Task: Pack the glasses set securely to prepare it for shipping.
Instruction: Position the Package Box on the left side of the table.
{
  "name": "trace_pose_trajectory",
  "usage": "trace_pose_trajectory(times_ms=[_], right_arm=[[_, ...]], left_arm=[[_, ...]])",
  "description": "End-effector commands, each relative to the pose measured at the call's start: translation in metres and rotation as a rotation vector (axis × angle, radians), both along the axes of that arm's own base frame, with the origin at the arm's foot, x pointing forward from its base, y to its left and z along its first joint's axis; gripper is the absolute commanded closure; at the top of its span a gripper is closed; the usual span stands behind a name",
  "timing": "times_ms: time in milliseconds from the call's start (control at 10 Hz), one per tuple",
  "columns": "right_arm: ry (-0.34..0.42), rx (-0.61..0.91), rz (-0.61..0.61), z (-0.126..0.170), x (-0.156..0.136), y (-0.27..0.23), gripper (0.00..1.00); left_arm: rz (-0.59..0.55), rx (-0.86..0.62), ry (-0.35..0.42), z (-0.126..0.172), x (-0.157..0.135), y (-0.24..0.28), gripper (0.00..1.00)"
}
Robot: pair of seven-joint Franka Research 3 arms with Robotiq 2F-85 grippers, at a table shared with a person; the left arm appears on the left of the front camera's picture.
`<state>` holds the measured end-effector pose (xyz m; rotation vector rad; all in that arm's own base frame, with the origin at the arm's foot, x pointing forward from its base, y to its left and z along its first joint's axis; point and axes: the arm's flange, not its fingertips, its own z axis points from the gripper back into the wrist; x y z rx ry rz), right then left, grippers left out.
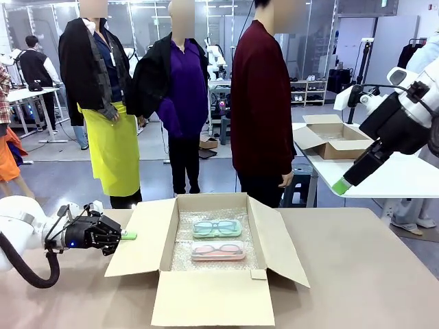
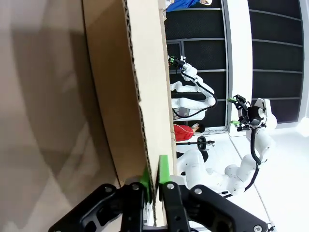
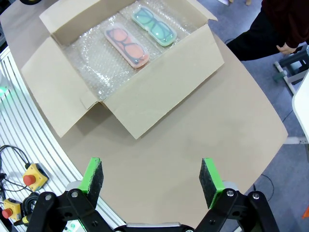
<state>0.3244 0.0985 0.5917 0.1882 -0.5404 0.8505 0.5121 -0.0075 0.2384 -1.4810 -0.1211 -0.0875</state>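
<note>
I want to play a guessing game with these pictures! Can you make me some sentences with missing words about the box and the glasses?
1. The mint-green case and the pink case lie inside the cardboard ____.
2. The cases rest on a lining of bubble ____.
3. The left gripper has its fingers shut on the box's left ____.
4. The right gripper hangs above the table with its fingers ____.

Missing words: box, wrap, flap, open
</note>
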Motion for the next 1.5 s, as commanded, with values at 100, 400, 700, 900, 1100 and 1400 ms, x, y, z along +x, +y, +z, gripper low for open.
trace_pose_trajectory(times_ms=[100, 400, 700, 900, 1100, 1400], right_arm=[[-0.003, -0.004, -0.004, 0.002, 0.001, 0.000, 0.00], [-0.003, -0.004, -0.004, 0.002, 0.001, 0.000, 0.00], [-0.003, -0.004, -0.004, 0.002, 0.001, 0.000, 0.00], [-0.003, -0.004, -0.004, 0.002, 0.001, 0.000, 0.00], [-0.003, -0.004, -0.004, 0.002, 0.001, 0.000, 0.00], [-0.003, -0.004, -0.004, 0.002, 0.001, 0.000, 0.00]], left_arm=[[0.010, 0.006, -0.037, 0.023, -0.020, -0.002, 1.00], [0.033, 0.069, -0.033, 0.042, -0.021, 0.004, 1.00], [0.036, 0.158, -0.057, 0.069, -0.020, 0.021, 1.00], [0.070, 0.251, -0.049, 0.082, -0.019, 0.034, 1.00], [0.073, 0.386, -0.064, 0.102, -0.023, 0.040, 1.00], [0.065, 0.548, -0.092, 0.137, -0.035, 0.069, 1.00]])
